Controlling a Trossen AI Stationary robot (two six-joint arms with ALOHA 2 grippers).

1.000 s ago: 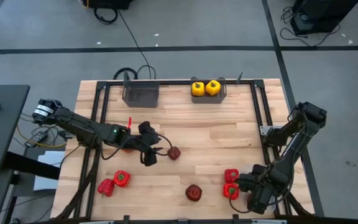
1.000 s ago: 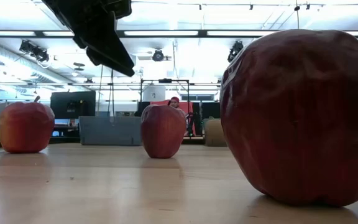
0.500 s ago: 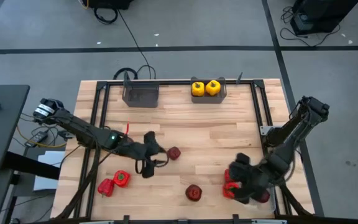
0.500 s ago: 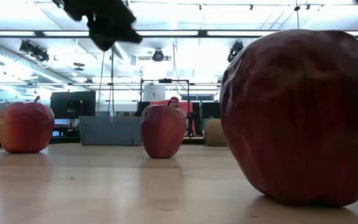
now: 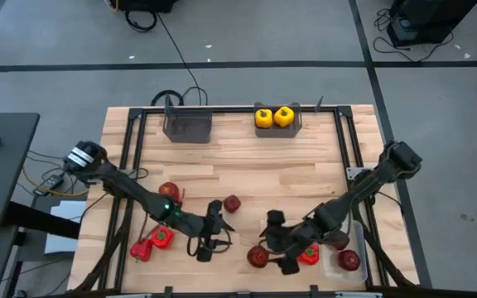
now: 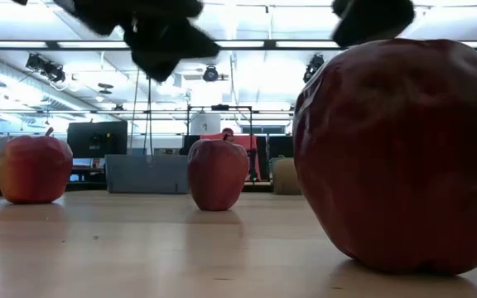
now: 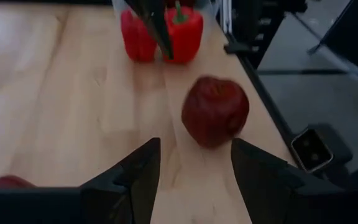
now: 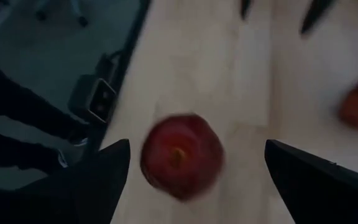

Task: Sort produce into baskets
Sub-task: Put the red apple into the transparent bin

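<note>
A dark red apple rests on its base near the table's front edge; it fills the right of the low view. My left gripper is open just left of it, and the apple shows ahead of the fingers. My right gripper is open just right of and above the apple, which shows between its fingers; neither touches it. Two more apples sit mid-table. Two yellow peppers sit in the far grey bin.
An empty grey bin stands at the far left. Two red peppers lie front left, another beside my right arm. Apples lie at the front right corner in a clear tray.
My left gripper has gone toward the table's near edge and right, uncovering an apple mid-left. My right gripper has swung from the front right corner toward the table's left, over the front apple. The produce has stayed put.
</note>
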